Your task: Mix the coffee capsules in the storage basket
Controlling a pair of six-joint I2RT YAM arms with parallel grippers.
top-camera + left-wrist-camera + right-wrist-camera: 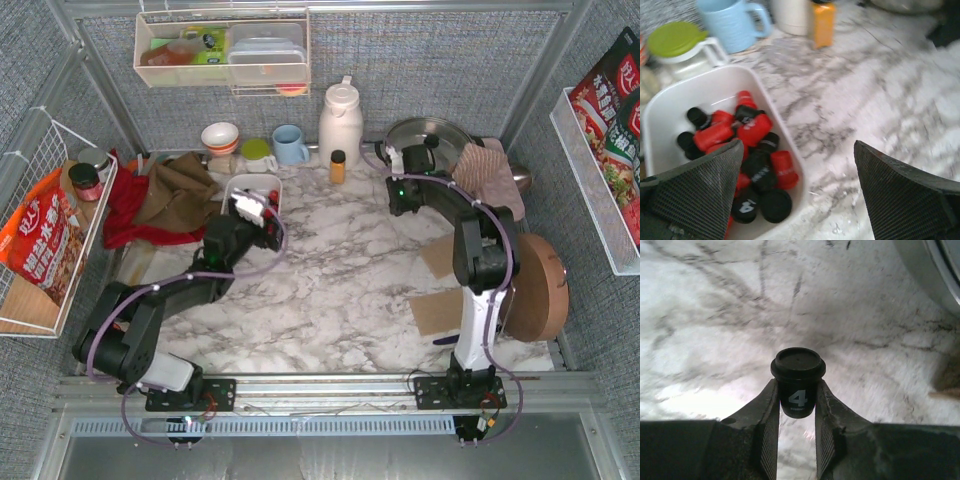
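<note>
Storage basket: the white storage basket (pixel 262 179) sits on the marble tabletop (pixel 340 270) toward the far-left corner, just in front of the row of cups along the far edge.
Coffee capsules: a jumble of red and black coffee capsules (pixel 755 132) crowds the near end of the basket, lying at all angles. The far end of the dish shows bare white.
Left gripper: the left gripper (pixel 799 143) hangs over the basket's near-right side, its jaws spread about as wide as they go, with nothing between them.
Left fingers: in the wrist view one of the fingers (pixel 700 195) is above the capsules at the basket's near end. The other is over bare marble to the right of the rim. The first one does not touch a capsule.
Right gripper: the right gripper (pixel 797 390) is well apart from the basket, near the far edge of the tabletop and right of its middle. Its jaws are drawn narrow and pinch a single pod.
Held pod: it is a black capsule (pixel 797 365) with a white "4" on its side. Its flanged end pokes out beyond the fingertips, above the marble.
Behind the basket: a blue mug (pixel 732 22) and a green-lidded cup (pixel 675 40) stand just past its far end. An amber bottle (pixel 824 22) stands further right along the far edge.
Beside the right gripper: the rim of a steel pan (pixel 935 270) is close on its right.
</note>
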